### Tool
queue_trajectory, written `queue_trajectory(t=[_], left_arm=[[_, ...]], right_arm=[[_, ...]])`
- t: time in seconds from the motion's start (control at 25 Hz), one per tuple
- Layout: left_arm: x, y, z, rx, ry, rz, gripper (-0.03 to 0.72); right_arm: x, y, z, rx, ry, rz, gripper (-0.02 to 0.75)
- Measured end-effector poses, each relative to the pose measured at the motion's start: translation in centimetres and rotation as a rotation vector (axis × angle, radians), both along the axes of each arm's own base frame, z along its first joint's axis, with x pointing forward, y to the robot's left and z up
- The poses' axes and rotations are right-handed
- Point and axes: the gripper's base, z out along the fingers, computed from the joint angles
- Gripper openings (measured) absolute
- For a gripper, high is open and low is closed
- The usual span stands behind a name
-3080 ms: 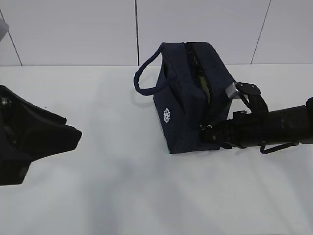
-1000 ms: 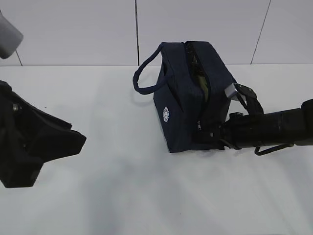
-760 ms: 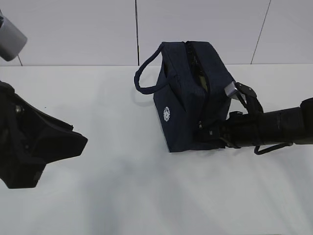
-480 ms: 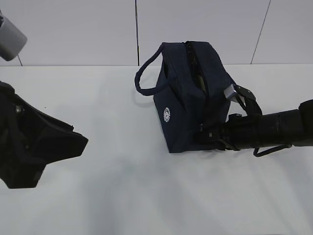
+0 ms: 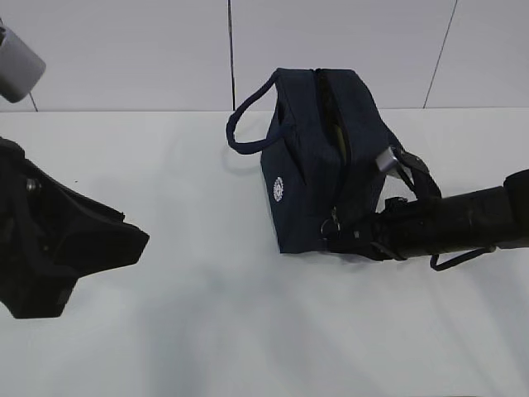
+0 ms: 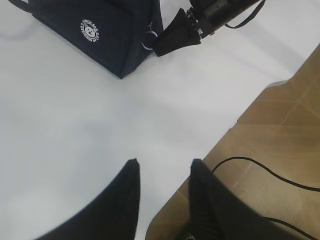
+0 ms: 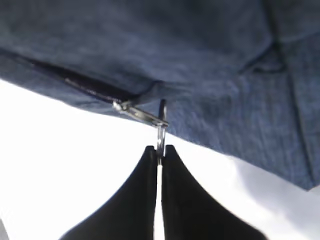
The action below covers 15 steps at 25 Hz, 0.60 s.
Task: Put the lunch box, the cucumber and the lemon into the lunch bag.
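We see the bag (image 5: pixel 318 157) standing on the white table (image 5: pixel 207 314) — a boxy body of dark navy woven fabric with a faint denim-like grain, soft rounded edges and a small round white logo (image 5: pixel 278 188) printed on its near face. One loop handle (image 5: pixel 248 124) of rolled fabric arcs out to the left of it. The top zipper seam runs along the ridge and down the near corner; through the gap we make out a sliver of pale green, too narrow for us to say what it is. At the lower corner hangs the metal ring pull (image 7: pixel 160 131), thin and bright. The right gripper (image 7: pixel 158 153) is pinched on this ring — its two black tapered fingers meet tip to tip, with the ring held edgewise between them. In the exterior view its dark, matte arm lies low along the table from the right. The left gripper (image 6: pixel 162 167) hovers over bare table near the edge, well apart from the bag, its smooth black fingers parted and holding nothing. Below the table edge we note a tan floor (image 6: pixel 280 150) with a black cable (image 6: pixel 260 167).
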Motion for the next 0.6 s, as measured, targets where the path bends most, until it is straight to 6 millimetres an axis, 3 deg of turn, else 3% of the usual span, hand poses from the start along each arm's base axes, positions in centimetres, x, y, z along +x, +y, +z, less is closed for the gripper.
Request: queue_trajectory(t=[0.6], left_arm=[[0.01, -0.01, -0.02, 0.001, 0.000, 0.000, 0.236]], right_arm=[[-0.61, 0.45, 0.26, 0.035, 0.028, 0.087, 0.001]])
